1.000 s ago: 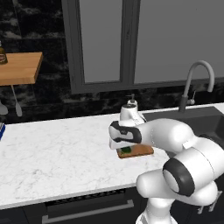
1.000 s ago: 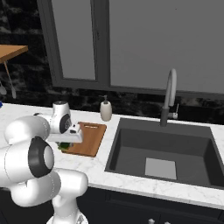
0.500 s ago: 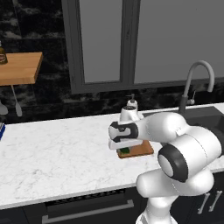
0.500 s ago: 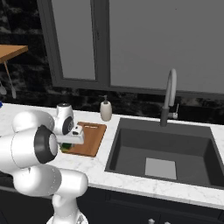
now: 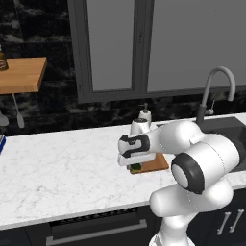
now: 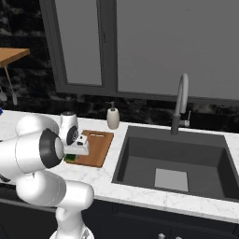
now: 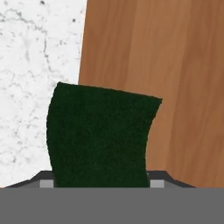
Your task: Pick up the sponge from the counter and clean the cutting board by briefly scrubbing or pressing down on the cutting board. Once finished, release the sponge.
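Hand view looks straight down on the sponge [image 7: 103,138], its dark green scrub face bowed between my fingers, whose grey tips [image 7: 47,183] press against its two sides at the bottom of the frame; my gripper [image 7: 103,183] is clamped on it. Beneath it the sponge straddles the edge of the reddish-brown cutting board [image 7: 175,78], with white marble counter [image 7: 30,65] to one side and wood grain to the other. From the left base view, my gripper [image 5: 136,161] hangs low over the near corner of the cutting board [image 5: 156,165], and a sliver of the sponge [image 5: 136,167] shows green beneath the hand, at or just above the wood. The counter [image 5: 62,168] runs long and pale with faint grey veining over dark cabinets. A white soap dispenser [image 5: 144,114] stands behind the board by the black wall, under a grey-framed window [image 5: 144,48]. From the right base view, the cutting board [image 6: 95,147] lies just beside a dark sink [image 6: 177,163] with a curved grey faucet [image 6: 181,105]. An orange-brown wooden shelf [image 5: 21,74] hangs on the wall to the left, utensils dangling below it.
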{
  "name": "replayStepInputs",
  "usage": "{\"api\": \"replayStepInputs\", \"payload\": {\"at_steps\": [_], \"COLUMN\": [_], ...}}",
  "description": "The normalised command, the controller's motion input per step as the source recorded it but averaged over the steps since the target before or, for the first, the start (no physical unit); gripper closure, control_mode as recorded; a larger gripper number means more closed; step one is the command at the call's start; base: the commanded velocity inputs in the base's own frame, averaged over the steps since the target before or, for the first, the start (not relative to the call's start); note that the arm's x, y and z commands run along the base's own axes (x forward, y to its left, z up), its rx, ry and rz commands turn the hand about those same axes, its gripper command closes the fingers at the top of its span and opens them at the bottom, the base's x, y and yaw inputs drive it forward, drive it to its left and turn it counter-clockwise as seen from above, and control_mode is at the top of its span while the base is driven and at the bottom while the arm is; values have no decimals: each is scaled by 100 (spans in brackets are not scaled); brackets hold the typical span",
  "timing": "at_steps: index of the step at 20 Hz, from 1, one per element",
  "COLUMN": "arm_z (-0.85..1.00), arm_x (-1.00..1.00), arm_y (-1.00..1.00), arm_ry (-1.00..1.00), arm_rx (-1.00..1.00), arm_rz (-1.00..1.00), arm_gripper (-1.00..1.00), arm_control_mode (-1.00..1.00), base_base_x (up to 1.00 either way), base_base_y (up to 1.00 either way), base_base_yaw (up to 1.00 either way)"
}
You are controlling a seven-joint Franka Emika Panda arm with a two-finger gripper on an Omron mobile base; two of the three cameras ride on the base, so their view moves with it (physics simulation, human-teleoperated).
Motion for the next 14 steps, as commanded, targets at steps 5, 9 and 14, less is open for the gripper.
{"api": "replayStepInputs", "payload": {"at_steps": [5,9,14], "arm_z": [-28,-22,-1], "arm_x": [4,6,1], "arm_y": [0,0,0], "arm_ry": [0,0,-4], "arm_rx": [0,0,0], "arm_rz": [0,0,0], "arm_gripper": [100,100,100], "arm_control_mode": [-100,-100,-100], "base_base_x": [0,0,0], "base_base_y": [0,0,0], "base_base_yaw": [0,0,0]}}
